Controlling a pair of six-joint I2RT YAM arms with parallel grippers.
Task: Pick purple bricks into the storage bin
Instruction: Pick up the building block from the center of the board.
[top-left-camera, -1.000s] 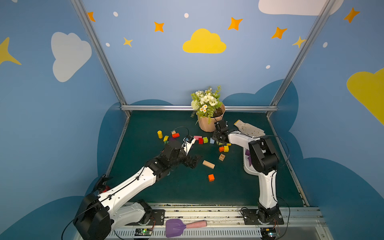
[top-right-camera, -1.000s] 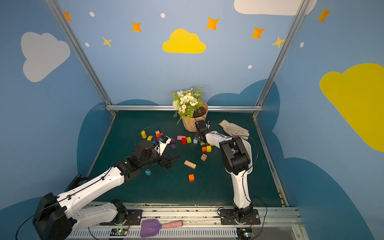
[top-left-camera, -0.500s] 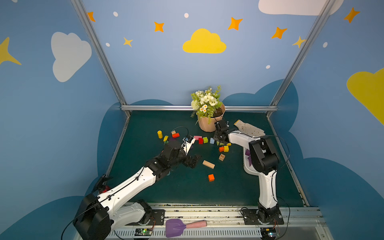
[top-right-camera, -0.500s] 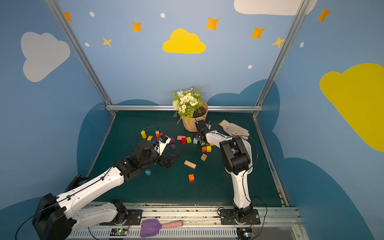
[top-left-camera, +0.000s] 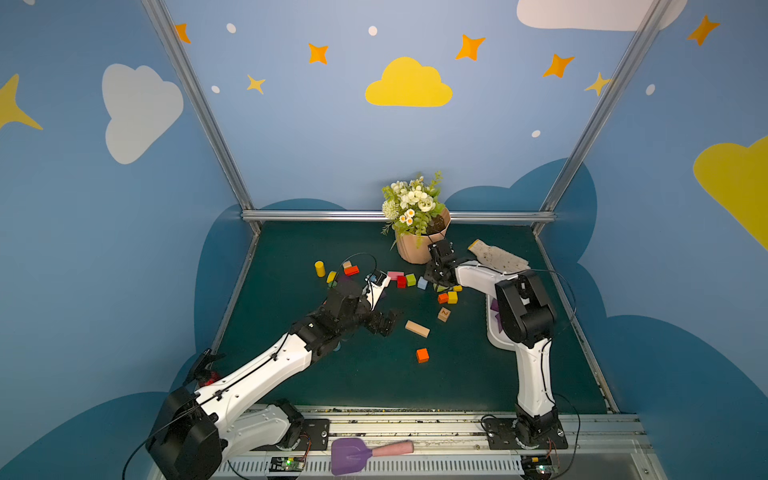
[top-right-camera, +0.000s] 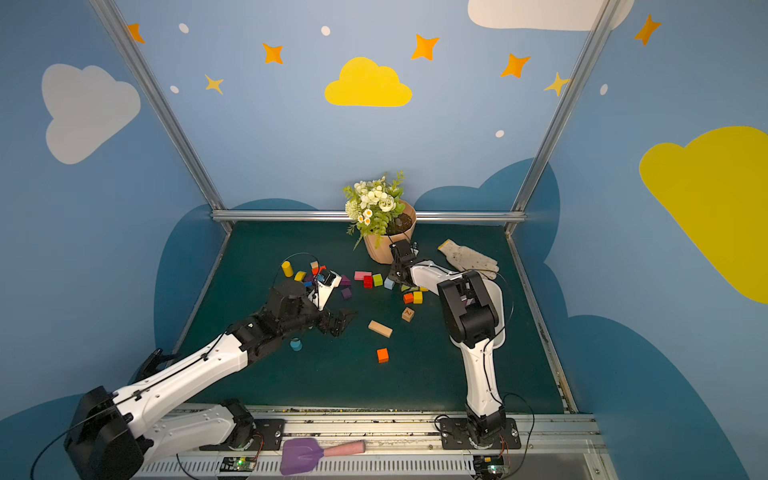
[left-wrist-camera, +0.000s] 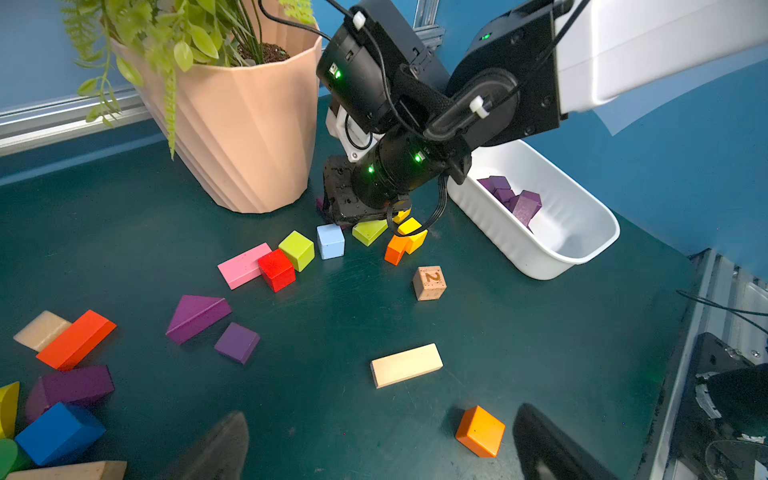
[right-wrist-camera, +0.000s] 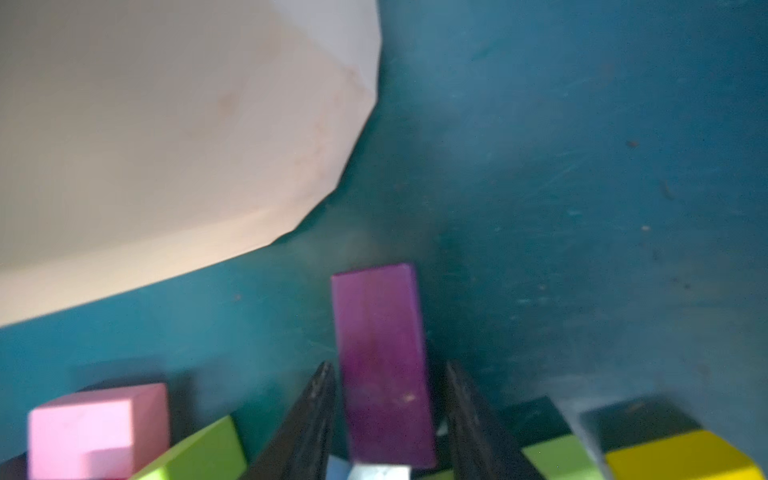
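The task is judged partly done. Several purple bricks (left-wrist-camera: 511, 199) are seen inside the storage bin (left-wrist-camera: 540, 257), which is set on the surface (left-wrist-camera: 540, 353) near the flowerpot (left-wrist-camera: 249, 137), on the right arm's side of it. Others are not yet collected. A purple wedge (left-wrist-camera: 195, 316) and a purple cube (left-wrist-camera: 237, 343) are seen farther from the flowerpot, beyond the row of coloured blocks (left-wrist-camera: 291, 253), and a purple oblong (left-wrist-camera: 75, 386) farther still.

A long purple brick (right-wrist-camera: 378, 332) is found just beside the flowerpot's base. The right end effector (right-wrist-camera: 388, 365) is lowered astride it, about half closed, with one finger along each long side. Thin dark slits are seen at the sides, so whether the brick is truly clamped cannot be told. The left end effector (left-wrist-camera: 380, 436) is held spread wide and empty above bare surface, well apart from the flowerpot.
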